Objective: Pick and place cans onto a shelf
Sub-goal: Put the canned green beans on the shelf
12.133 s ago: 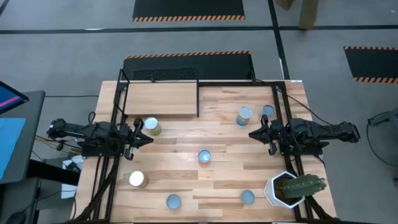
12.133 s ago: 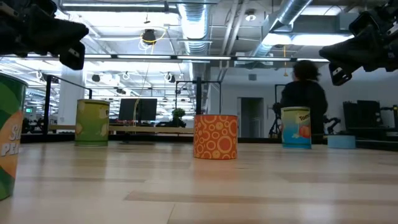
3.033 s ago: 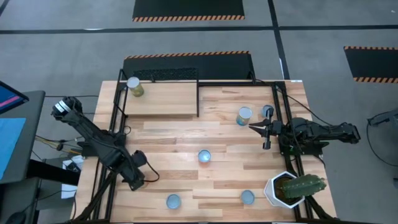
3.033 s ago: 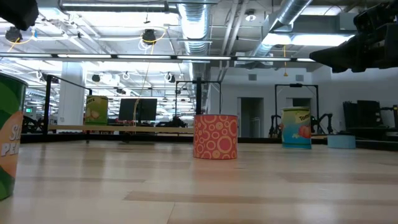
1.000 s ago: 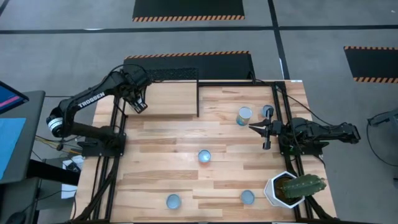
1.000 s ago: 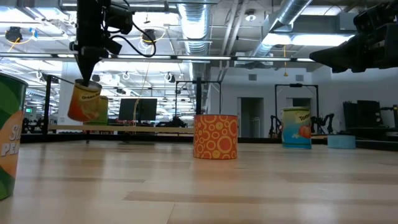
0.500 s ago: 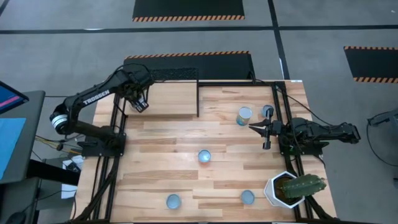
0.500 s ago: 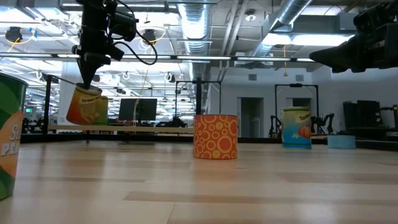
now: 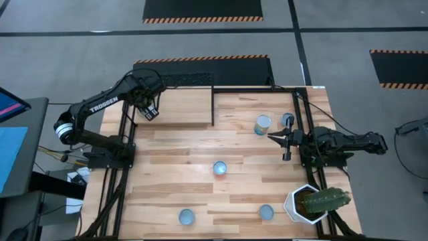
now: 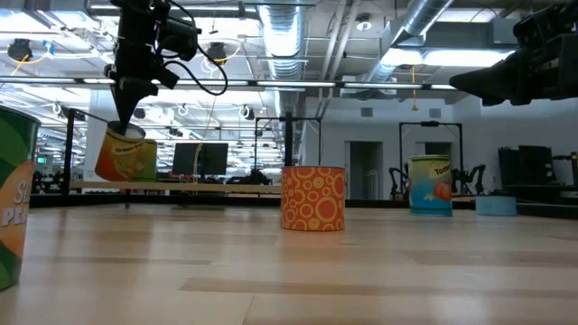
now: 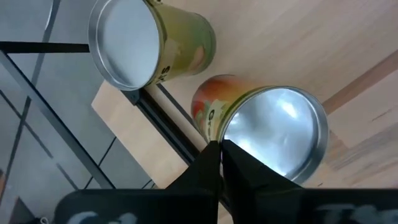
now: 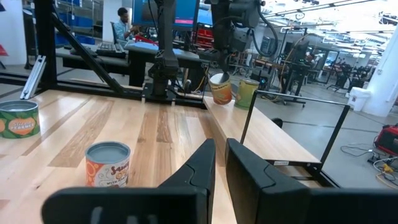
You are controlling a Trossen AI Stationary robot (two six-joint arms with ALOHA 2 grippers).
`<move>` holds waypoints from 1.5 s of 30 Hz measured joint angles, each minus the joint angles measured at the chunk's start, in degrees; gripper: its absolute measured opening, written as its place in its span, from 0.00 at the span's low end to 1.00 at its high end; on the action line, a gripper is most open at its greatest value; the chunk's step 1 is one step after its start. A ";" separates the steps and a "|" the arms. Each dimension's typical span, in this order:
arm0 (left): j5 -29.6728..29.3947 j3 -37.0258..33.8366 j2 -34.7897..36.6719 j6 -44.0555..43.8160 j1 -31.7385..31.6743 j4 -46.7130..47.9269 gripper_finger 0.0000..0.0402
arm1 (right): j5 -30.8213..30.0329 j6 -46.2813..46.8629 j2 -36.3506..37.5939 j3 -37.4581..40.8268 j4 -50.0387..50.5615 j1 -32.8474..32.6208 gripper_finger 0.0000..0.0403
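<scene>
My left gripper (image 9: pixel 150 110) is over the left part of the light-wood shelf (image 9: pixel 184 107), shut on an orange-and-green can (image 10: pixel 125 155) with a silvery top (image 11: pixel 280 134). A yellow-green can with a white top (image 11: pixel 149 43) stands on the shelf just beside it. My right gripper (image 9: pixel 273 137) is partly open and empty above the table's right side, next to a can with a silvery-blue top (image 9: pixel 263 124). My left gripper pinches the can's top rim (image 11: pixel 219 138) between its two fingers, at one spot on the edge. The fingers come from above, pointing down. The can hangs tilted below them (image 10: pixel 125 155), low over the shelf; whether its base touches the board I cannot tell.
Other silvery-blue-topped cans stand on the planked table: at the centre (image 9: pixel 220 168), at the near edge (image 9: pixel 186 216) (image 9: pixel 266 212), and far right (image 9: pixel 288 120). A white pot with a cactus (image 9: pixel 314 203) is at the near right. Black rods (image 9: pixel 213 100) frame the shelf.
My left gripper has moved across to the shelf with the can, which stays tilted in the hold.
</scene>
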State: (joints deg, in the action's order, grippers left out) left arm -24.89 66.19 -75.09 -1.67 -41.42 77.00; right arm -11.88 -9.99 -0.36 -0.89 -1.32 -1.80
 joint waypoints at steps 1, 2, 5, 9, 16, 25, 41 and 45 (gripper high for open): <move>0.03 0.00 0.00 0.00 -0.22 -0.01 0.04 | 0.00 0.02 0.00 0.00 0.02 0.00 0.15; 0.01 0.00 0.00 0.00 -0.47 -0.03 0.05 | 0.00 0.03 0.00 0.00 0.02 0.00 0.15; 0.01 0.00 0.00 0.00 -1.31 -0.03 0.08 | 0.00 0.06 0.00 0.00 0.04 0.00 0.15; 0.04 -0.02 0.00 0.14 -2.63 -0.07 0.11 | 0.00 0.06 0.00 0.00 0.04 0.00 0.15; -0.91 -2.60 0.13 2.34 -4.18 -2.28 0.13 | 0.01 0.10 0.00 0.00 0.07 0.00 0.15; -1.03 -2.01 0.65 3.92 -4.27 -1.83 0.13 | 0.00 0.08 0.00 0.00 0.07 0.00 0.15; 5.53 -1.90 0.87 1.28 -4.21 1.28 0.13 | 0.01 -0.04 0.00 0.01 0.07 -0.01 0.15; 19.84 -1.90 0.92 -1.67 -2.09 4.91 0.13 | 0.00 -0.07 0.00 0.02 0.09 -0.02 0.15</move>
State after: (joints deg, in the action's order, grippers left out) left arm -5.05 64.29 -74.17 -3.34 -43.52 81.91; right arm -11.88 -10.07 -0.36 -0.86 -1.23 -1.83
